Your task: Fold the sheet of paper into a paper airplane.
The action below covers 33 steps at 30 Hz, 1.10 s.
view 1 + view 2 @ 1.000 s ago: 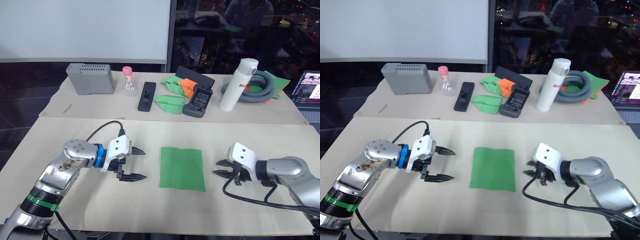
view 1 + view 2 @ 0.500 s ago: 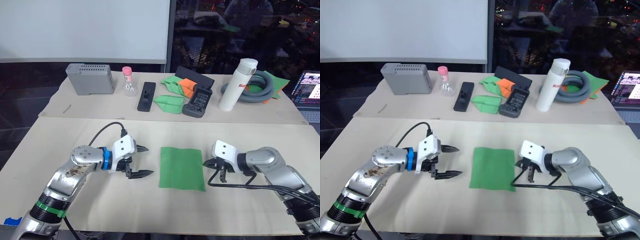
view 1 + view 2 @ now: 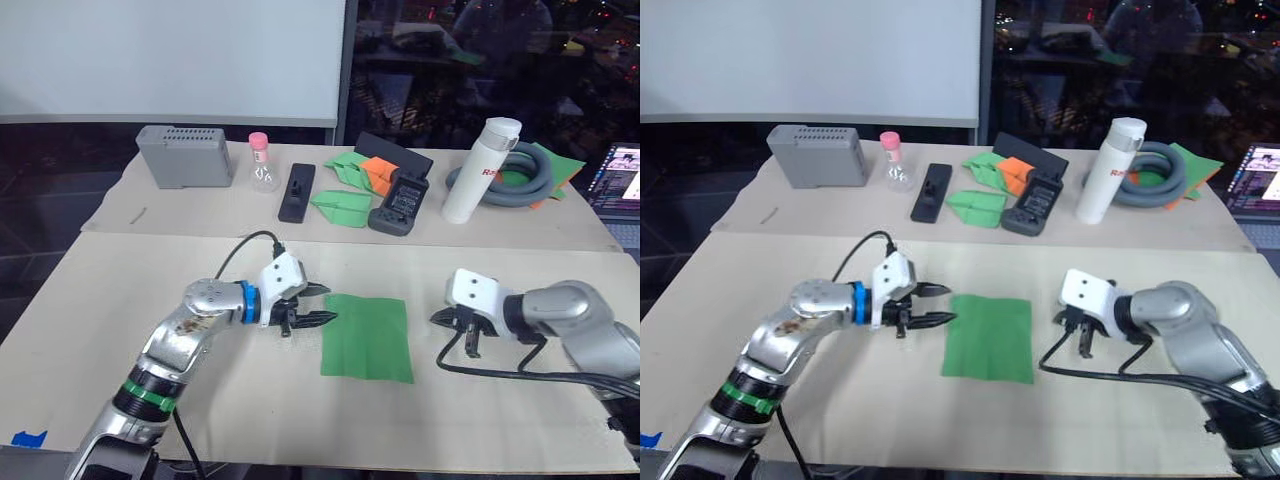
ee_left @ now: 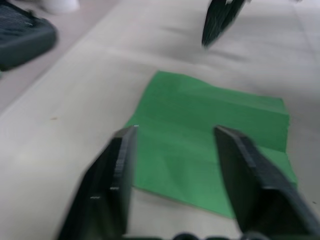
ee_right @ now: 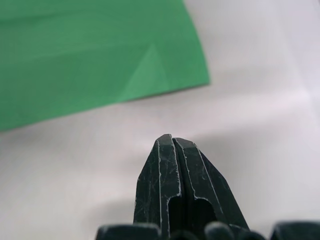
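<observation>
On the left, the left gripper (image 3: 318, 304) reaches in low over the beige worktop (image 3: 150, 300), its two black fingers (image 4: 120, 165) spread apart and holding nothing. Their tips sit right at the left edge of the sheet of paper (image 3: 368, 337); from the wrist camera the fingers straddle that near edge, though I cannot tell whether they touch it.

The sheet itself lies flat in the middle of the worktop, between the two arms, bright green and unfolded apart from some creases.

To the right, the right gripper (image 3: 468, 338) points down at the worktop just beside the sheet's right edge, apart from it. Its fingers (image 5: 175, 185) are pressed tightly together with nothing between them.

Along the back of the worktop, from left to right, stand a grey box (image 3: 182, 156), a small flask with a pink cap (image 3: 261, 163), a black remote (image 3: 297, 191), some folded green and orange paper darts (image 3: 352, 172), a black handset (image 3: 398, 203), a white bottle (image 3: 475, 170) and a coiled grey hose (image 3: 520, 175).
</observation>
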Motion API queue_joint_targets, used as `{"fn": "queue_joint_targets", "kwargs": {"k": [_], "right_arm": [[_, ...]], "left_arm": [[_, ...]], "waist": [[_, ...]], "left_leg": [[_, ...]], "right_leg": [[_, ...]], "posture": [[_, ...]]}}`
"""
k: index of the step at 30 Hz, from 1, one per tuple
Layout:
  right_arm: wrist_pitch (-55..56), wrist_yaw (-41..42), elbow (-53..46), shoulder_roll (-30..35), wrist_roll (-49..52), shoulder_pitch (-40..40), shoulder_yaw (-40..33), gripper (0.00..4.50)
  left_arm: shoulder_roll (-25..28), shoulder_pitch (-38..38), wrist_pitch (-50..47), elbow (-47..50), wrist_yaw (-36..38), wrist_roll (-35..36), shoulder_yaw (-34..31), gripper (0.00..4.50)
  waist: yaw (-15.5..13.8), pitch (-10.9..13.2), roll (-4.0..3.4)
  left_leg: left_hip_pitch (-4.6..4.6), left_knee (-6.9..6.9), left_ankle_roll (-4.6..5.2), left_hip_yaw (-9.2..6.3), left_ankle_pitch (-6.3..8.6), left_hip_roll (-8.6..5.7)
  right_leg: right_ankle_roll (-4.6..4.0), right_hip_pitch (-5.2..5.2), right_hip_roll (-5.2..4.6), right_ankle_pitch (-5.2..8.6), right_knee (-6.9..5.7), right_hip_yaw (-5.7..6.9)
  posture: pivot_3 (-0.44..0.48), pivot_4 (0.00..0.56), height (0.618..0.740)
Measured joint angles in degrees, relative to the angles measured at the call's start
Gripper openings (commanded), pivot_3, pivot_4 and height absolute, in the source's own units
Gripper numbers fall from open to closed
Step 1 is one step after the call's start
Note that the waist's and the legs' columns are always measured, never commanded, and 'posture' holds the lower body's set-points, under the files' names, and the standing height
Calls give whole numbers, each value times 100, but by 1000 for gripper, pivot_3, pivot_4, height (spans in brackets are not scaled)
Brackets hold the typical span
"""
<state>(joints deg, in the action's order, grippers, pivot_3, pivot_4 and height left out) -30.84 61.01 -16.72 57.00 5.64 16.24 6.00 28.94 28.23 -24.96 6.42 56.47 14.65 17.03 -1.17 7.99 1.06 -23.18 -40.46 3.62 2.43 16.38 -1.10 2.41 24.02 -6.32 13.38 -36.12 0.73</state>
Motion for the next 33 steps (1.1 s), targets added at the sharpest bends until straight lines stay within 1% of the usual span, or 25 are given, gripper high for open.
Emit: {"fn": "queue_joint_targets", "kwargs": {"k": [4,8,11,18,25,33], "right_arm": [[-302,-134,-440,14,97,-413,-275,0],[-456,-292,-656,14,199,-624,-464,0],[-493,-426,-726,13,240,-690,-517,0],[-497,-508,-745,-88,316,-725,-512,0],[-642,-380,-518,-402,592,-618,-195,0],[-836,-266,-727,-412,805,-799,154,0]], "left_arm": [[-438,194,351,-521,54,-409,575,23],[-602,243,672,-1038,6,-958,1037,23],[-794,278,767,-1226,-75,-1120,1142,23],[-790,187,789,-1207,-66,-1180,1069,23],[-797,102,743,-1160,-71,-1177,993,23],[-793,-43,521,-964,-87,-1177,877,23]], "waist": [[6,0,0],[32,0,0],[34,0,0],[43,-2,2],[48,-2,2],[47,-3,2]], "left_leg": [[-3,-2,10,0,5,-1],[-2,-3,20,0,11,0],[-2,-7,22,-1,12,2],[3,-17,28,-1,16,5],[7,-21,30,-1,17,4],[8,-25,33,-3,18,4]], "right_leg": [[0,1,-1,0,0,0],[0,2,0,0,-1,-1],[1,0,0,0,-2,-2],[1,-7,1,0,-4,-1],[1,-13,0,0,-5,-3],[1,-14,0,0,-7,-2]], "posture": [[0,150,740],[0,150,740],[0,150,740],[0,150,740],[0,150,740],[0,150,740]]}}
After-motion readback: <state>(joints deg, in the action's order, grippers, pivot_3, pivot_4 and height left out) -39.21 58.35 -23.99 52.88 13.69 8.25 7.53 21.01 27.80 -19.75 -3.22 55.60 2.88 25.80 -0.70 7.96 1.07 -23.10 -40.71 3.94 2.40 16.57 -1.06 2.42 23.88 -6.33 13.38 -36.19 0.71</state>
